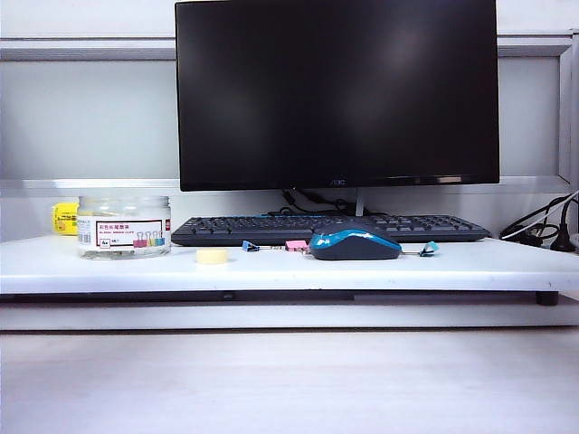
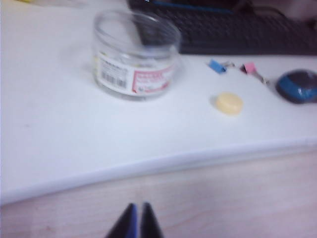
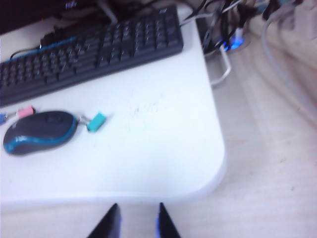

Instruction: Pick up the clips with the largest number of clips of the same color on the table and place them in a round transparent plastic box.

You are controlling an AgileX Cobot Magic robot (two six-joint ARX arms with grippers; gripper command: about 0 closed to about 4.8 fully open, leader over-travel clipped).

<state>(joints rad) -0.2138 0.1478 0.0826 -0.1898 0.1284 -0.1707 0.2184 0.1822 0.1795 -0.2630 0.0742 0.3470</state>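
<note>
Your left tool point(image 2: 137, 224) hangs over the pale wood-grain surface in front of the white bench point(image 1: 271, 271), its two dark tips clenched almost together with nothing between them. Your right tool point(image 3: 138, 224) hovers off the bench's rounded right-hand corner, tips released and standing apart, also empty. Neither tool shows in the exterior view.

The round transparent plastic box point(image 2: 136, 57) stands upright and lidless on the left part of the bench, its white label with the red stripe facing the front. Nothing lies inside it. A small yellow object point(image 1: 63, 218) sits just behind the box, towards the wall.

A pale yellow tape roll point(image 1: 213, 258) lies flat to the right of the box, near the front edge. Beyond it, a blue clip point(image 1: 250, 246) and a pink clip point(image 1: 296, 245) lie side by side in front of the black keyboard point(image 1: 330, 228). The pink one is just beside the blue-and-black mouse point(image 1: 355, 245). A teal clip point(image 3: 96, 121) rests on the mouse's other side, close to it. The dark monitor point(image 1: 336, 90) rises behind the keyboard, and black cables point(image 1: 543, 231) trail off the bench's right end.
</note>
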